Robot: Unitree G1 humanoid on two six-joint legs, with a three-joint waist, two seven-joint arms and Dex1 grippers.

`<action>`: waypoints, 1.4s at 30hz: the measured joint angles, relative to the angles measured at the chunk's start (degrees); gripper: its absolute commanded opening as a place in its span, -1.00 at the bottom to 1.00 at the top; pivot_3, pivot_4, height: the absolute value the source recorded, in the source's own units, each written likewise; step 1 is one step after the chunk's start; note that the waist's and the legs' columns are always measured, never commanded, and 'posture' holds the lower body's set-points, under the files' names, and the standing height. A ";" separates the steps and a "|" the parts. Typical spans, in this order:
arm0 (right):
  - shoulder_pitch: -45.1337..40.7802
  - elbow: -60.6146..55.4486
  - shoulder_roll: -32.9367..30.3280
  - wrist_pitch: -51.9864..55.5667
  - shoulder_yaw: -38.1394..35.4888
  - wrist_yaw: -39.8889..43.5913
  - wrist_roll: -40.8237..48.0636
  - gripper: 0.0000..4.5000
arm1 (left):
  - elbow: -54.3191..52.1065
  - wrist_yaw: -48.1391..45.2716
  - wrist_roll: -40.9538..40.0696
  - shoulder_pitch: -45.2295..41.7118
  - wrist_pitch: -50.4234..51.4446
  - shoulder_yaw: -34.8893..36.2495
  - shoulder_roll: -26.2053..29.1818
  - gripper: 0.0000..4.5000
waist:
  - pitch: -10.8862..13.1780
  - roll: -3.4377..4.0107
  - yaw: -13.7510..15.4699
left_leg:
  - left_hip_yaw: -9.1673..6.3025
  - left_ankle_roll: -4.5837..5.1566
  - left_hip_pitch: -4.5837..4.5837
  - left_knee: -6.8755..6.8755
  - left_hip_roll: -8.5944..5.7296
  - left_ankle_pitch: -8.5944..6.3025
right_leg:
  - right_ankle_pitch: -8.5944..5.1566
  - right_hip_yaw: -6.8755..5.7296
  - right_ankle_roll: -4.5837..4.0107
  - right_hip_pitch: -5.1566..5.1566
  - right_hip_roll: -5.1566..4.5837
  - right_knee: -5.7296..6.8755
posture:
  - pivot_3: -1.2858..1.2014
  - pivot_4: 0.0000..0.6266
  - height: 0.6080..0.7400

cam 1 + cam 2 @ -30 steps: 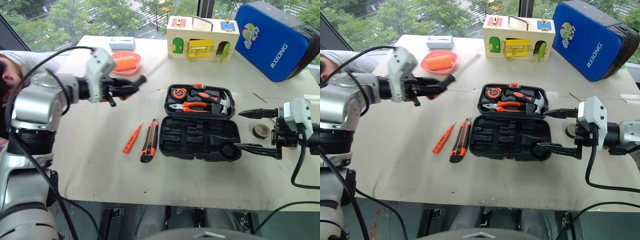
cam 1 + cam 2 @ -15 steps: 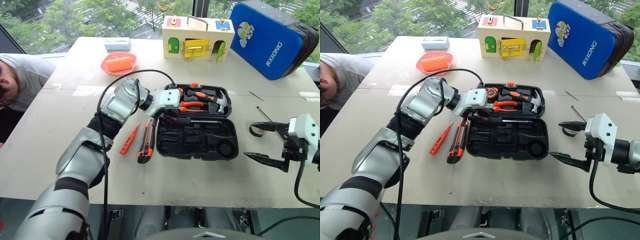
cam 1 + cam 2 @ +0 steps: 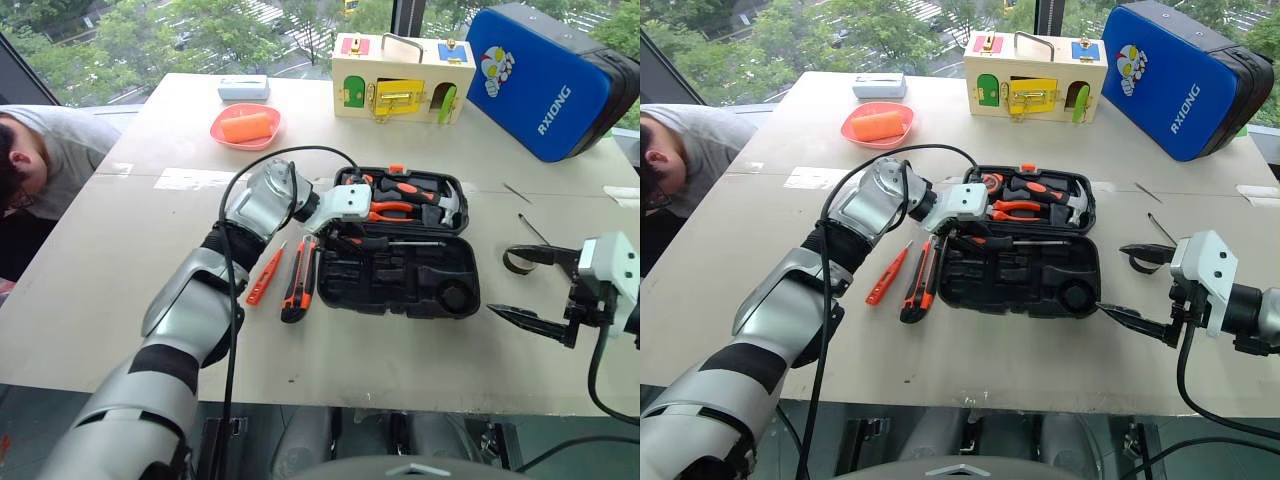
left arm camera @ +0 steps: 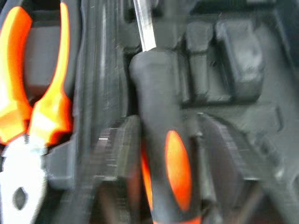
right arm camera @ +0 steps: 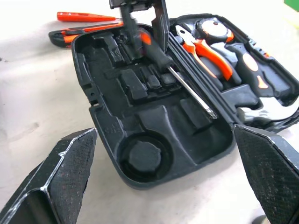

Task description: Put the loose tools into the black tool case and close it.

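Note:
The black tool case [image 3: 470,300] lies open mid-table, with pliers, hammer and tape measure in its far half. A black-and-orange screwdriver [image 3: 392,243] lies in the near half along the hinge. My left gripper [image 3: 333,238] is open, its fingers [image 4: 119,151] standing either side of the screwdriver's handle [image 4: 166,172]. Left of the case lie the utility knife [image 3: 300,280] and the orange tester screwdriver [image 3: 263,277]. My right gripper [image 3: 498,283] is open, just right of the case, holding nothing. The small black tape roll [image 3: 512,266] sits partly behind its upper finger.
At the back stand a wooden box with coloured doors [image 3: 403,80] and a blue padded bag [image 3: 550,80]. An orange plate [image 3: 246,125] is at the back left. A person [image 3: 25,170] leans at the table's left edge. Thin metal rods [image 3: 530,228] lie right of the case.
My left arm swung from above the table's left side down to the case with the screwdriver, and its fingers have parted around the handle. The right gripper drew back right, away from the case.

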 measured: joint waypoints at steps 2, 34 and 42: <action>-0.01 0.00 0.00 0.03 -0.01 -0.04 0.06 1.00 | -0.47 -0.15 -0.16 -0.37 1.71 0.88 0.00 0.87 | 0.00 0.00 -0.03 | 0.00 0.00 0.00 0.00 0.00 0.00 | 0.00 0.00 0.00 0.00 0.01 0.00 | 0.03 -0.52 0.93; 0.16 1.03 1.08 0.05 1.39 -2.30 -0.40 1.00 | 8.29 7.50 8.48 -3.64 -6.37 2.25 -6.29 -0.97 | -0.11 -0.01 -0.03 | 0.03 0.00 0.18 0.05 -0.07 0.00 | 0.00 0.09 0.00 0.05 -0.03 0.23 | 0.03 -0.52 0.93; 4.49 1.64 4.23 0.62 -5.41 -5.26 -0.28 1.00 | -7.86 -3.51 -7.53 4.18 8.65 14.89 1.04 0.00 | -0.02 0.02 -0.77 | 0.01 -0.04 0.03 -0.07 0.08 0.02 | -0.02 0.18 -0.02 -0.13 -0.14 0.17 | 0.03 -0.52 0.93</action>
